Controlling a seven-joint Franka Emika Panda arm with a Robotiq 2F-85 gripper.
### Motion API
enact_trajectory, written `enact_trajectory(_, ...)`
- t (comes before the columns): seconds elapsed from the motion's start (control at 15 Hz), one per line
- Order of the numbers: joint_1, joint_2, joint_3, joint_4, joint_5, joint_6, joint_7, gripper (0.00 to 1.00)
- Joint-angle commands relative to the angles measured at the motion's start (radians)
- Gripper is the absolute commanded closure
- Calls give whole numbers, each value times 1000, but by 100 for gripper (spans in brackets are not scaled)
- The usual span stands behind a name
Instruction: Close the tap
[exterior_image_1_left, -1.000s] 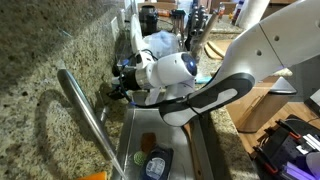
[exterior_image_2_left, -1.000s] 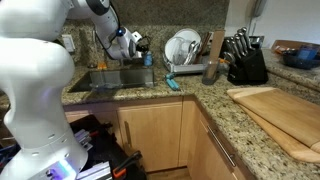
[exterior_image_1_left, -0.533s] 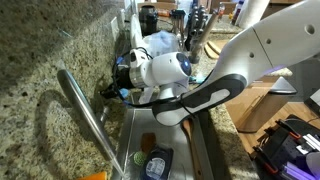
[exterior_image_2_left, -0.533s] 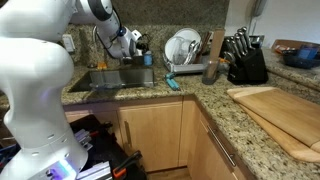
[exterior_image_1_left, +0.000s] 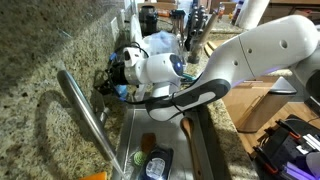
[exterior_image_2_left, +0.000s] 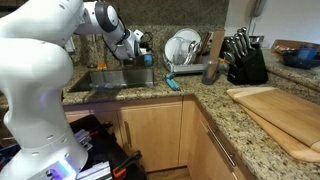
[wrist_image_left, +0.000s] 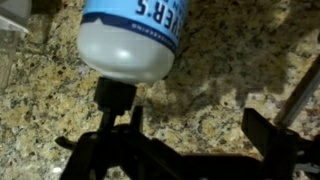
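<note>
The tap (exterior_image_1_left: 88, 115) is a long brushed-silver tube slanting across the granite counter beside the sink (exterior_image_1_left: 165, 125). Its lever handle does not show clearly. My gripper (exterior_image_1_left: 106, 83) hovers by the backsplash just beyond the spout. In the wrist view my gripper (wrist_image_left: 195, 140) is open, with only bare granite between the two dark fingers. A thin silver rod at the right edge of the wrist view (wrist_image_left: 303, 88) looks like part of the tap. In an exterior view the gripper (exterior_image_2_left: 133, 42) is over the back of the sink.
A white soap bottle with a blue label (wrist_image_left: 130, 40) stands below and to one side of the fingers. A dish rack with plates (exterior_image_2_left: 183, 48), a knife block (exterior_image_2_left: 245, 60) and a wooden cutting board (exterior_image_2_left: 280, 105) are on the counter. Small items lie in the sink (exterior_image_1_left: 155, 162).
My gripper has moved toward the backsplash and the tap, away from over the sink. The tap has not moved.
</note>
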Motion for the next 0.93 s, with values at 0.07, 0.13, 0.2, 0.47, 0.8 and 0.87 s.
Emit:
enact_trajectory(0.07,42,79,-104,141,35,-1,-26,0)
enact_trajectory(0.13,54,90,-129,158,45,-1,-25,0)
enact_trajectory(0.2,65,96,-153,167,53,-1,-24,0)
enact_trajectory(0.47,195,5,-350,-61,169,-51,-13,0)
enact_trajectory(0.8,324,-89,-444,-262,239,-194,21,0)
enact_trajectory(0.87,266,2,-423,-126,220,-124,19,0)
